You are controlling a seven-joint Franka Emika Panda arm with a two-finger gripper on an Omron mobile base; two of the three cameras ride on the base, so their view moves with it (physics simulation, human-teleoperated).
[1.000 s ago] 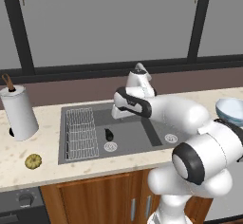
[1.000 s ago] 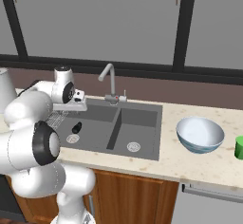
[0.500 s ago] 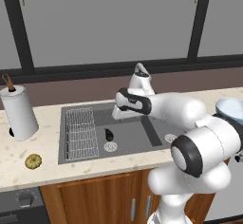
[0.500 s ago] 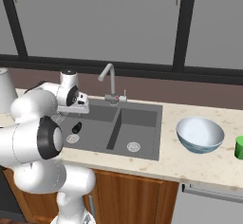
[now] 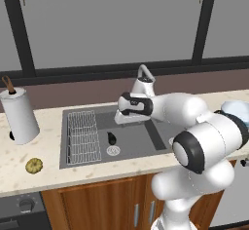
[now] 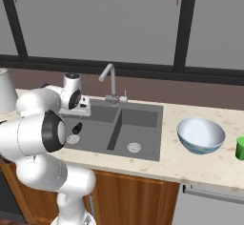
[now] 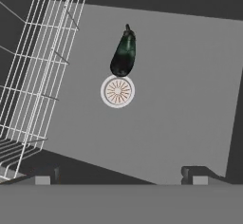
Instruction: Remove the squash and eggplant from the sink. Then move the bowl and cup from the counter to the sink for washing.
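Eggplant, small, elongated and near-black with a greenish stem end, lies on the floor of the left basin of the dark grey double-basin sink, just beside the round drain and clear of the white wire rack at the basin's left side. The white arm's two-finger tool hangs above that basin with its jaws spread wide and nothing between them, well apart from the eggplant. A small round yellow-brown squash sits on the beige speckled stone desk left of the sink, in front of a white paper-towel roll. Right of the sink stand a wide bowl, white inside and pale blue-grey outside, and a small bright green cup.
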